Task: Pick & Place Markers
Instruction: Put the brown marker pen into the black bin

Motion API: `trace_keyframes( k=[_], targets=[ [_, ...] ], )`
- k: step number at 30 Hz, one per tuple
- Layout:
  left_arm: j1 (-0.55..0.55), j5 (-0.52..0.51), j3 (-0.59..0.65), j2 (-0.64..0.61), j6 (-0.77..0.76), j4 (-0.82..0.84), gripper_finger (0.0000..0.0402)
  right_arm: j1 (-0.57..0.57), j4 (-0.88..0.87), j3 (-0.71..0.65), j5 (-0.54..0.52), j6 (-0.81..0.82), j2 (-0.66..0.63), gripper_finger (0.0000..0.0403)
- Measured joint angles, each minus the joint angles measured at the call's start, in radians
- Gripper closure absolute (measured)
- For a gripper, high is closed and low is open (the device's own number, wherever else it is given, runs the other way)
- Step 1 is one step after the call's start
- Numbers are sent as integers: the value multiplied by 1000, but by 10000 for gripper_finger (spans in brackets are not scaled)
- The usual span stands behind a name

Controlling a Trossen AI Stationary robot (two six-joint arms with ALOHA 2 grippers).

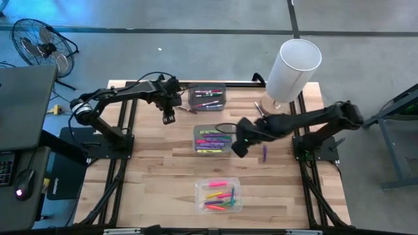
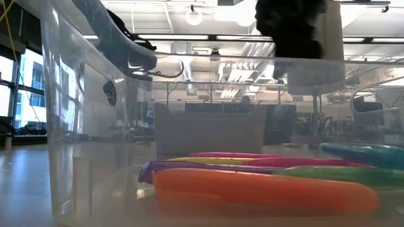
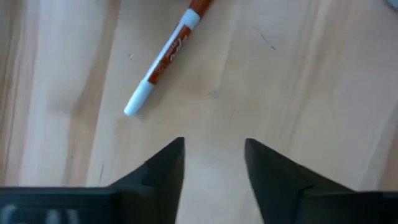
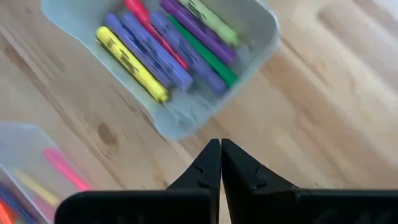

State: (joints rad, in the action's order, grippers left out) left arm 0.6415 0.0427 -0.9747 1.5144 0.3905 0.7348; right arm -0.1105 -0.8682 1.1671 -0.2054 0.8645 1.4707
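Three small bins stand in a row down the table's middle. The far bin (image 1: 208, 96) holds white markers, the middle bin (image 1: 212, 139) purple, yellow and green ones (image 4: 168, 46), and the near clear bin (image 1: 218, 194) pink, orange and green ones (image 2: 265, 189). A purple marker (image 1: 265, 153) lies loose on the wood to the right of the middle bin. A white marker with an orange-red cap (image 3: 163, 59) lies on the wood just ahead of my left gripper (image 3: 214, 149), which hovers open left of the far bin (image 1: 168, 117). My right gripper (image 4: 220, 155) is shut and empty at the middle bin's right near corner (image 1: 239, 149).
A tall white cylinder (image 1: 290, 68) stands at the table's far right corner. Bare wood (image 1: 150, 183) lies left of the near bin. A floor fan (image 1: 42, 46) and a dark desk (image 1: 23, 124) stand off the table's left side.
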Motion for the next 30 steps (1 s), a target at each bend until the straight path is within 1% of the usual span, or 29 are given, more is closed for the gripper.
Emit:
trace_keyframes(
  k=[3, 6, 10, 13, 17, 19, 23, 26, 30],
  targets=[
    [0, 0, -1, 33, 33, -16, 201, -34, 46, -112, -25, 103, -79, 401],
    [0, -16, -1, 71, 79, -45, 166, -50, 97, -207, -34, 165, -141, 402],
    [0, -68, -1, 111, 132, -87, 136, -50, 154, -306, -29, 207, -196, 401],
    [0, -72, -1, 127, 161, -124, 129, -40, 179, -353, -28, 210, -225, 402],
    [0, -102, -1, 139, 179, -192, 128, -16, 199, -393, -25, 203, -251, 401],
    [0, -99, -1, 141, 201, -209, 128, -2, 208, -407, -20, 189, -260, 402],
    [0, -35, -5, 163, 249, -214, 128, 29, 217, -415, -11, 151, -264, 399],
    [1, 2, -37, 222, 250, -178, 128, 55, 242, -415, -1, 107, -264, 399],
    [6, 58, -125, 322, 242, -29, 131, 91, 272, -415, 17, 56, -264, 402]
  ],
)
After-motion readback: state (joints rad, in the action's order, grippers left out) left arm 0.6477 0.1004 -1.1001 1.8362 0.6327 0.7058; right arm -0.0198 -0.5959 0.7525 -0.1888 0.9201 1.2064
